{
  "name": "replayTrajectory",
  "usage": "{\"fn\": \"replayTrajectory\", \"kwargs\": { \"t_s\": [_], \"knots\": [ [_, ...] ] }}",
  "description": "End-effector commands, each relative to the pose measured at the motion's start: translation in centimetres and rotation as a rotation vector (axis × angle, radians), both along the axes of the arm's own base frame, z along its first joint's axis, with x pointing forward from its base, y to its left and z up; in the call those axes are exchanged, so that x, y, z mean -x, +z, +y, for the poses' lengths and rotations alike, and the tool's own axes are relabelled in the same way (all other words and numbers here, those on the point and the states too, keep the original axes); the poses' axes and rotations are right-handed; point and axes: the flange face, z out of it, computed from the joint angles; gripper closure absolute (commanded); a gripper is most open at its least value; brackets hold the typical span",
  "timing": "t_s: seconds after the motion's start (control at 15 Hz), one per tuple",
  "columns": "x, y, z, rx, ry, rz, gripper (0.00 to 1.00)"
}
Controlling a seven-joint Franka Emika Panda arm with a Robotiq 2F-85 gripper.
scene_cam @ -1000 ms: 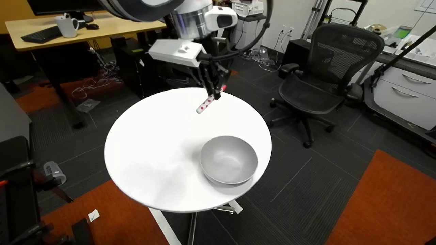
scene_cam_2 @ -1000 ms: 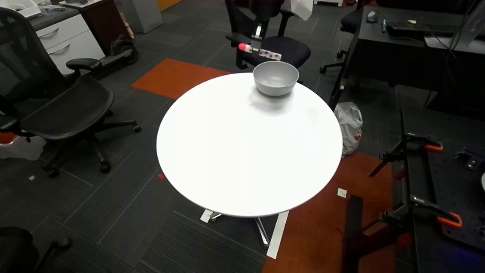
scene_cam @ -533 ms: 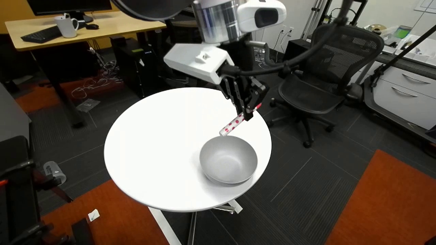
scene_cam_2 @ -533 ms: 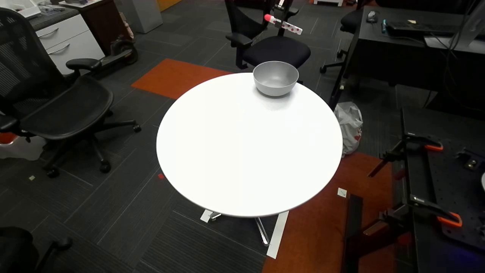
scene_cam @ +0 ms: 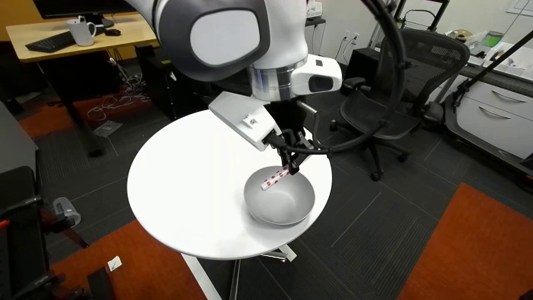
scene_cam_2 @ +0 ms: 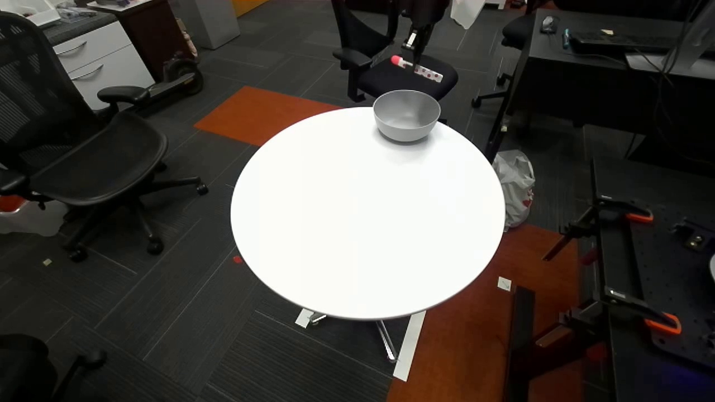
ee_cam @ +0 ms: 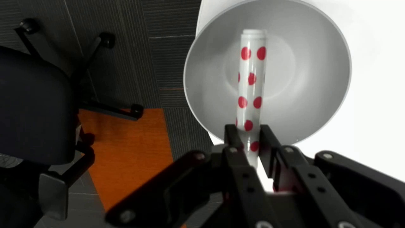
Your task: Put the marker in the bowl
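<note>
The marker, whitish with red dots, shows in both exterior views (scene_cam: 275,179) (scene_cam_2: 429,73) and in the wrist view (ee_cam: 252,77). Its red end shows in an exterior view; in the wrist view the gripper hides that end. My gripper (ee_cam: 248,136) is shut on the marker, one finger on each side. It also shows in both exterior views (scene_cam: 294,168) (scene_cam_2: 415,62). The silvery-grey bowl (scene_cam: 287,208) stands upright on the round white table (scene_cam: 187,187), with nothing seen inside. The marker's dotted end is over the bowl in the wrist view, and a gap shows between them in an exterior view (scene_cam_2: 406,129).
The bowl stands near the table's edge. A black mesh chair (scene_cam: 379,96) is beside the table. A black office chair (scene_cam_2: 410,78) is behind the bowl in an exterior view. A desk with a mug (scene_cam: 82,32) is farther back.
My gripper has carried the marker across the table to above the bowl. Over the last half second it has come lower. The bowl has not moved.
</note>
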Motion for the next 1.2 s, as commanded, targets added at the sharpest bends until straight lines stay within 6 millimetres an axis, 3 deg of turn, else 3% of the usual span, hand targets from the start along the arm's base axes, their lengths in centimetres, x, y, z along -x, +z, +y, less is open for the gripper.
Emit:
{"fn": "replayTrajectory", "kwargs": {
  "t_s": [0.0,0.07,0.13,0.2,0.67,1.13],
  "knots": [
    [-1.2,-1.2,-0.5,-0.035,-0.033,-0.027,0.95],
    [-1.3,-1.6,-0.5,-0.042,-0.038,-0.024,0.95],
    [-1.4,-2.0,-0.5,-0.046,-0.041,-0.016,0.55],
    [-1.5,-2.2,-0.4,-0.051,-0.04,-0.014,0.54],
    [-1.9,-2.7,-0.7,-0.061,-0.05,-0.017,0.04],
    [-1.8,-2.7,-0.3,-0.045,-0.03,-0.005,0.0]
  ]
}}
